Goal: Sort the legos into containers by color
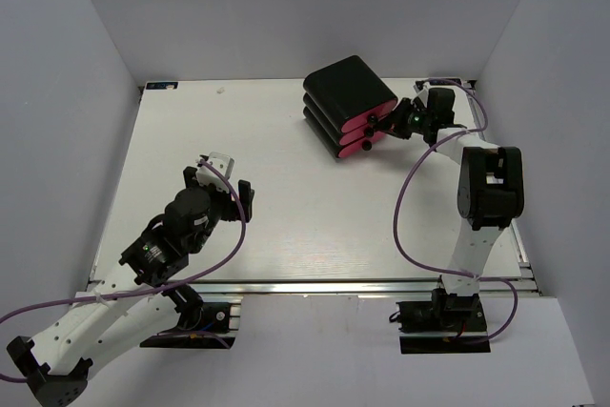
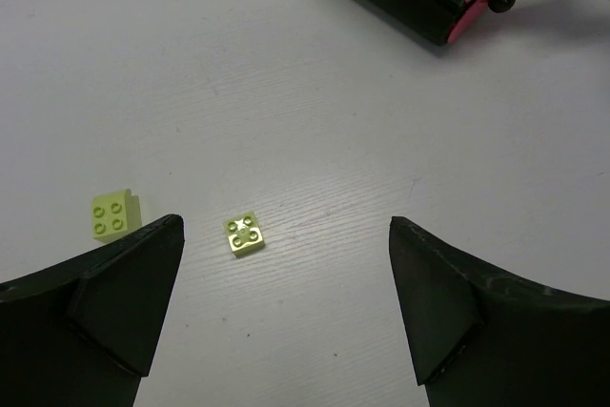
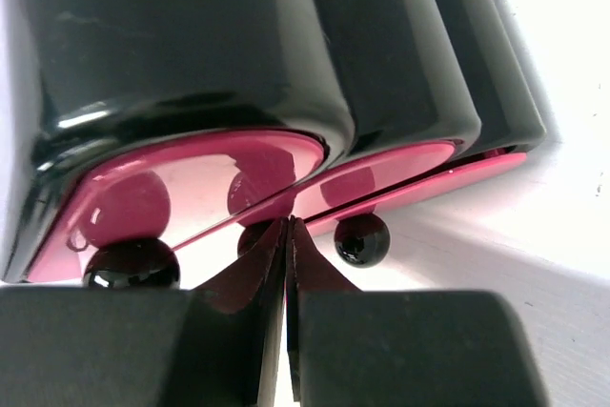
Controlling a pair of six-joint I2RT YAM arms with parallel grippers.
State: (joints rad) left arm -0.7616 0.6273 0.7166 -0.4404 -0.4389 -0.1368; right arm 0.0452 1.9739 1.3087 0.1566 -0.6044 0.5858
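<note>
White table [image 1: 286,226] bears two tiny yellow-green legos [image 2: 245,234], each four-studded, well apart from the glossy black cabinet [image 1: 348,92] with its three pink drawers [image 3: 191,173]. The left hand [image 2: 286,226] hovers spread over one lego. The right hand [image 3: 287,228] is pressed together at the drawers' dark knobs [image 3: 361,239].

White table [image 1: 315,226], grey walls [image 1: 286,7]

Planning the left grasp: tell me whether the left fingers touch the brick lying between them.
Apart. The left wrist view shows bare table on both sides between the brick and the fingers.
</note>
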